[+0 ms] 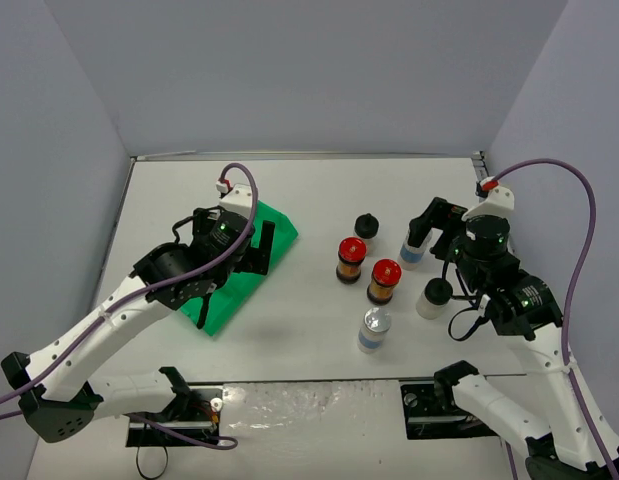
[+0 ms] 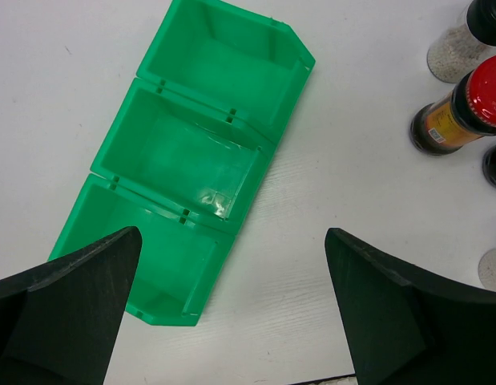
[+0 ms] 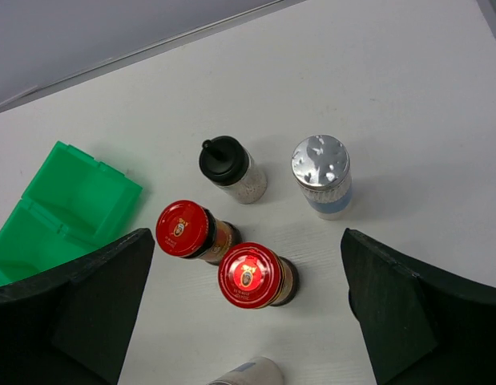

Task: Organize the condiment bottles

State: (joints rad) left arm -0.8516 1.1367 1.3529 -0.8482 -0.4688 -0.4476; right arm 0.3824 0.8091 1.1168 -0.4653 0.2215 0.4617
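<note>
Six condiment bottles stand right of centre on the white table. Two are red-capped (image 1: pixel 351 258) (image 1: pixel 385 278), two are black-capped (image 1: pixel 366 224) (image 1: pixel 435 297), and two are silver-capped with blue labels (image 1: pixel 375 328) (image 1: pixel 413 250). My left gripper (image 1: pixel 251 243) hovers open and empty over the green tray (image 1: pixel 217 308); its wrist view shows three empty tray compartments (image 2: pixel 183 152). My right gripper (image 1: pixel 439 232) is open and empty above the bottle group. Its wrist view (image 3: pixel 246 237) shows the red caps (image 3: pixel 187 230) (image 3: pixel 252 275) between its fingers, a black cap (image 3: pixel 225 162) and a silver cap (image 3: pixel 320 164) beyond.
The grey side walls and back wall enclose the table. The tray lies diagonally at left centre. In the left wrist view a red-capped bottle (image 2: pixel 464 112) and a black-capped one (image 2: pixel 472 36) stand right of the tray. The arm bases sit at the near edge.
</note>
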